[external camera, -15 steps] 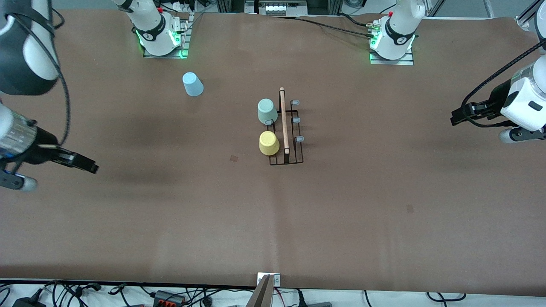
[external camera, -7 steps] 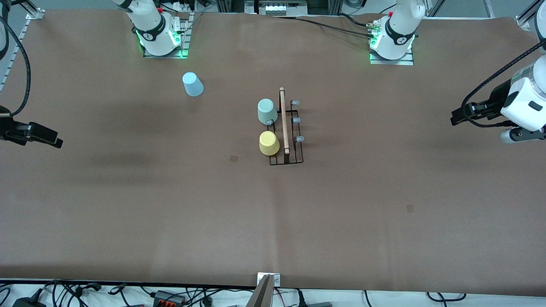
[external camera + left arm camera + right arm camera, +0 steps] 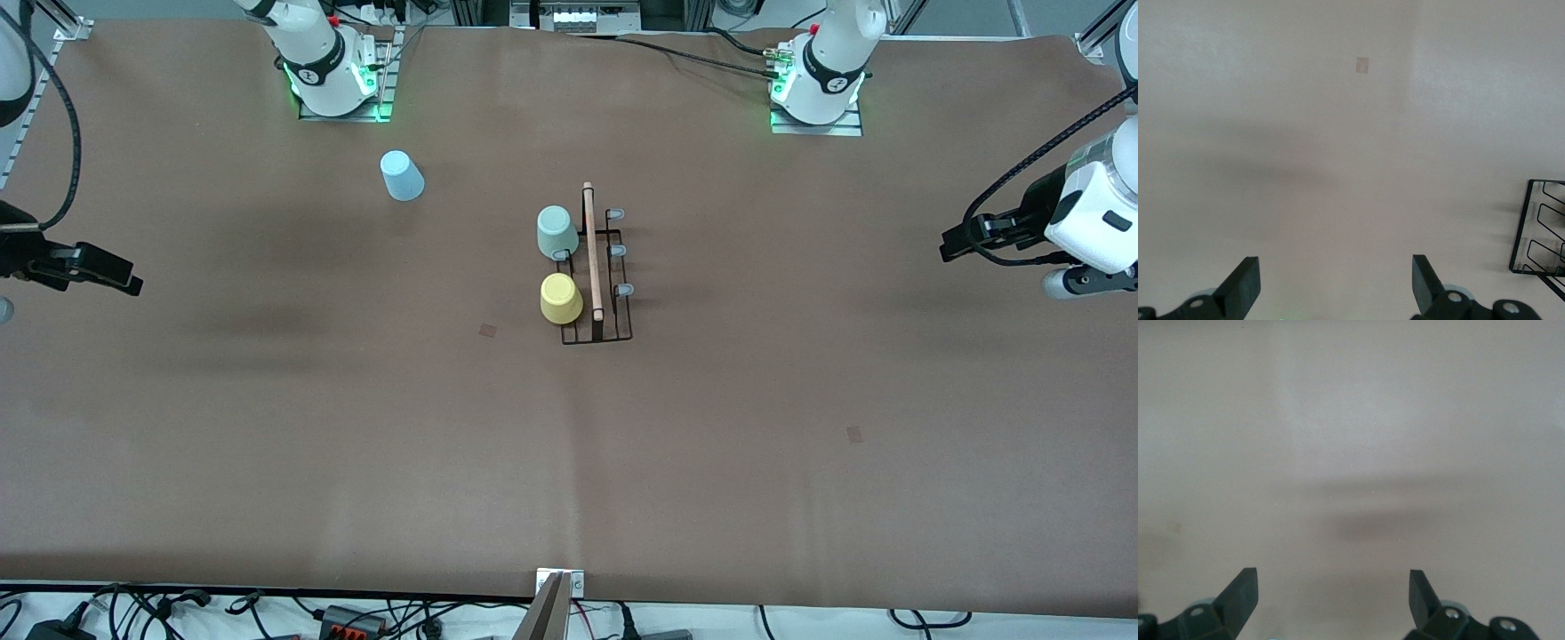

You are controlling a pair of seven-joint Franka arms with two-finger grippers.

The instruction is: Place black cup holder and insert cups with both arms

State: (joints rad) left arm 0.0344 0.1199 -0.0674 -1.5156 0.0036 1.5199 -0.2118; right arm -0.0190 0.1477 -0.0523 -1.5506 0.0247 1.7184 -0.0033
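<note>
The black cup holder (image 3: pixel 610 331) stands at the table's middle, its wooden rod handle (image 3: pixel 591 251) on top. The sage green cup (image 3: pixel 556 231) and the yellow cup (image 3: pixel 561 298) sit mouth-down on pegs on its right-arm side; the yellow one is nearer to the front camera. The light blue cup (image 3: pixel 402 175) stands alone on the table near the right arm's base. My right gripper (image 3: pixel 124 280) is open and empty over the right arm's end of the table, and also shows in its wrist view (image 3: pixel 1331 597). My left gripper (image 3: pixel 949 244) is open and empty over the left arm's end, and its wrist view (image 3: pixel 1336 283) shows a corner of the holder (image 3: pixel 1523 227).
Three grey-tipped pegs (image 3: pixel 615 251) on the holder's left-arm side carry nothing. Small tape marks (image 3: pixel 488 330) lie on the brown table cover. Cables run along the table's front edge (image 3: pixel 356 613).
My right gripper has pulled back from over the table toward the right arm's end and risen in the view, then edged slightly inward. The left arm and the cups have not moved.
</note>
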